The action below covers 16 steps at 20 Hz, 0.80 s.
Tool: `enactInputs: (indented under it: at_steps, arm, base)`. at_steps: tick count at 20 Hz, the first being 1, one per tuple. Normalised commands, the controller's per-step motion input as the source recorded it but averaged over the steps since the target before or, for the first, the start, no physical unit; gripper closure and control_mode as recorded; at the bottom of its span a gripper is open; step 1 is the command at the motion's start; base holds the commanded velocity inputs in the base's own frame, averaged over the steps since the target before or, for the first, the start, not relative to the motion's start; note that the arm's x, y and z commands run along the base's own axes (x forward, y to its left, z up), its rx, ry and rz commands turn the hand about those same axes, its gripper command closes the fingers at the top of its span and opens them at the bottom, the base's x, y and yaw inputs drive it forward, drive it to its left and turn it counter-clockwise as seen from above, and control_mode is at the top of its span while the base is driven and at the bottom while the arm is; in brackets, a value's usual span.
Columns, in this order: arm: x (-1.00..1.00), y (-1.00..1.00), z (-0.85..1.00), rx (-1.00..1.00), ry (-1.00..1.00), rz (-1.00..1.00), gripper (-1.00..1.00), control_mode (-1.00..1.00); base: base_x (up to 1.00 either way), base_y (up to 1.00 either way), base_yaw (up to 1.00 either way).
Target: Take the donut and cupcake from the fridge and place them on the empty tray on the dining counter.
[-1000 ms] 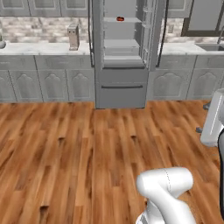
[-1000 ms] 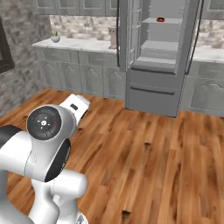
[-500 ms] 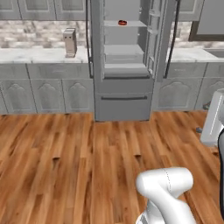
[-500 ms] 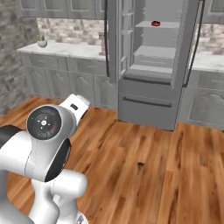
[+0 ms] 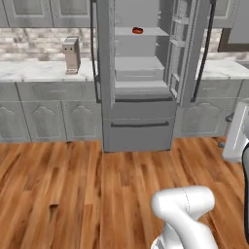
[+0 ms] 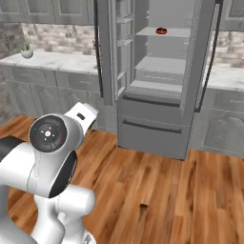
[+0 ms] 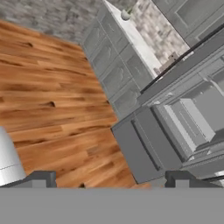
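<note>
The fridge [image 5: 138, 131] stands ahead with both upper doors swung open and its two bottom drawers shut; it is also in the right base view [image 6: 152, 136] and, tilted, in the hand view [image 7: 148, 144]. The donut [image 5: 137, 30], orange-brown with dark icing, sits on the top shelf [image 6: 161, 31]. The cupcake is hidden from me. The tray and the dining counter are out of view. My gripper [image 7: 111, 179] is open with nothing between its fingertips. It is held well back from the fridge, above the wood floor.
Grey wall cabinets with a pale marble counter [image 5: 39, 73] run on both sides of the fridge. A grey upright appliance [image 5: 71, 54] stands on the left counter. A small potted plant [image 6: 27, 51] sits farther left. Wood floor [image 5: 73, 185] lies between me and the fridge.
The whole picture has shifted: the base has driven closer, so the fridge looms larger and more central. The gripper has stayed open.
</note>
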Motion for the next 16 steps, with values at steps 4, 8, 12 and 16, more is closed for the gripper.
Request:
enactInputs:
  at_steps: [4,8,12,16]
  arm:
    - [0.00,0.00,0.00,0.00,0.00,0.00,-1.00,1.00]
    - [0.00,0.00,0.00,0.00,0.00,0.00,-1.00,1.00]
    - [0.00,0.00,0.00,0.00,0.00,0.00,-1.00,1.00]
    - [0.00,0.00,0.00,0.00,0.00,0.00,-1.00,1.00]
  base:
    - [0.96,-0.05,-0.04]
    - [0.94,0.00,-0.03]
    - [0.95,0.00,-0.03]
    - [0.94,0.00,-0.03]
